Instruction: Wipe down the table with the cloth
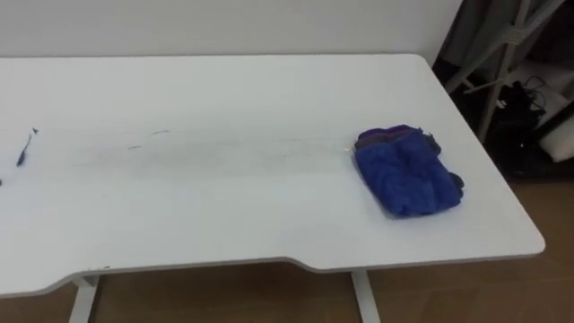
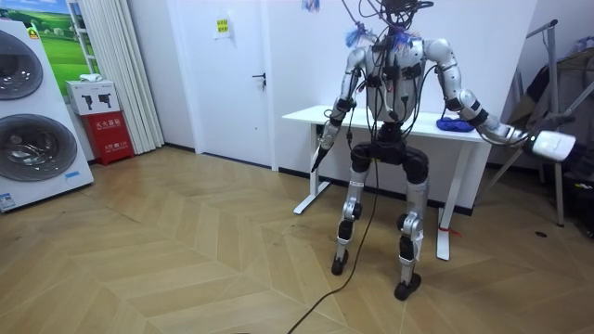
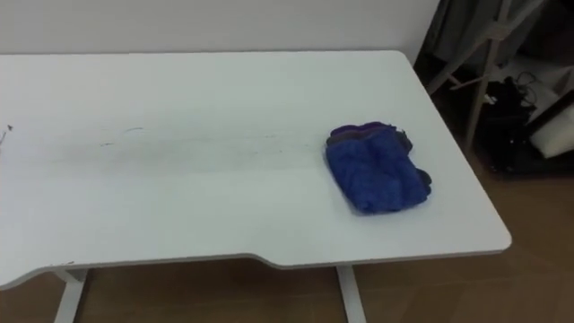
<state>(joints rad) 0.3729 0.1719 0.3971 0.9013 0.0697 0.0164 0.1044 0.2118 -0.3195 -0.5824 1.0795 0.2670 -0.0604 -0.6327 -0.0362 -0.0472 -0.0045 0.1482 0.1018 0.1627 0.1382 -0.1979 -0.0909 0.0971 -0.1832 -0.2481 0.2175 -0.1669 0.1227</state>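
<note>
I read the cloth (image 1: 405, 178) as a bunched blue bundle lying on the right part of the tabletop (image 1: 224, 90). It is near the right end and apart from the near edge, with a darker purple fold along its far side. The bundle is close to square, and its long axis appears to run from far left to near right. A faint grey smear (image 1: 215, 154) stretches from the cloth's left side across the tabletop toward the robot's left. A small dark mark (image 1: 25, 148) sits near the left end. In the room view the robot stands at the near edge of the tabletop, facing the wall. The right hand (image 2: 518, 136) reaches out past the tabletop's right end, so the cloth lies to its left and forward. The left hand (image 2: 327, 137) hangs low by the left end, well apart from the cloth. The fingers of the left hand are open, I cannot tell whether those of the right hand are released or clenched, and neither hand touches the cloth. Of the 2 hands, I judge the right to be nearer and better placed to take the cloth and sweep it left along the smear. A white laundry machine (image 2: 37, 102) stands at the room view's left, well apart from the work, and its 2 round doors hide any contents.
</note>
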